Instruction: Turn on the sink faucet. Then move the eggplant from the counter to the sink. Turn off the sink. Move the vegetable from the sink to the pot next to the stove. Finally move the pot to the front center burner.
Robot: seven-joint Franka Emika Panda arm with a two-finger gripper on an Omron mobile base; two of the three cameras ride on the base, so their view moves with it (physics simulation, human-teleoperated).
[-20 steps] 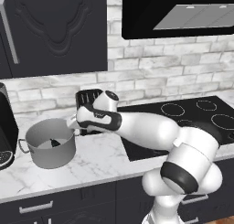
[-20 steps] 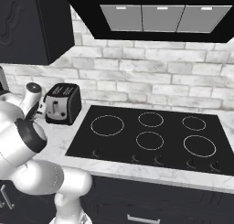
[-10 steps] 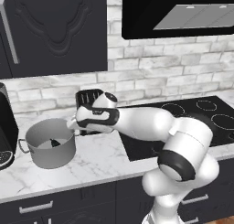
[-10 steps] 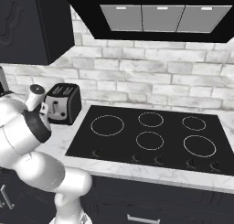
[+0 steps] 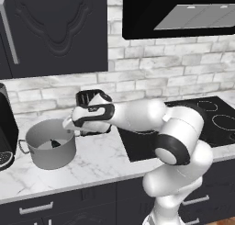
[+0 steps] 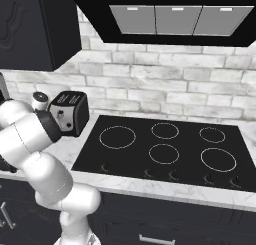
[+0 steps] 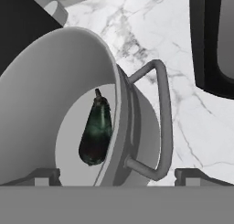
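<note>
Gripper point(image 7: 116, 175): jaws spread wide and holding nothing; in the hand view one dark fingertip point(image 7: 40, 176) sits over the inside of the pot and the other outside its wall, with the near side handle between them; whether the tips touch the metal cannot be told.
Gripper from the left base view point(image 5: 73, 127): at the end of the white arm, just beside the pot's right rim and above the counter.
Pot point(image 5: 49, 149): light grey steel, round, upright on the counter, left of the stove and well apart from its burner rings.
Pot handle point(image 7: 157, 122): a grey loop standing out from the pot's wall on the side nearest the hand; a second small handle shows on the pot's far left side in the left base view.
Eggplant point(image 7: 96, 132): dark, near-black with a green sheen, lying on the floor of the pot, stem end pointing away from the hand; seen as a small dark shape inside the pot from the left base view point(image 5: 55, 143).
Counter point(image 5: 98, 157): white marble with grey veins, bearing the pot.
Stove point(image 6: 170, 149): flat black glass cooktop right of the pot, thin white burner rings, nothing standing on them.
Toaster point(image 6: 70, 113): black, on the counter behind the pot's side of the stove, against the brick wall.
Coffee machine point(image 5: 7, 127): dark body just left of the pot.
</note>
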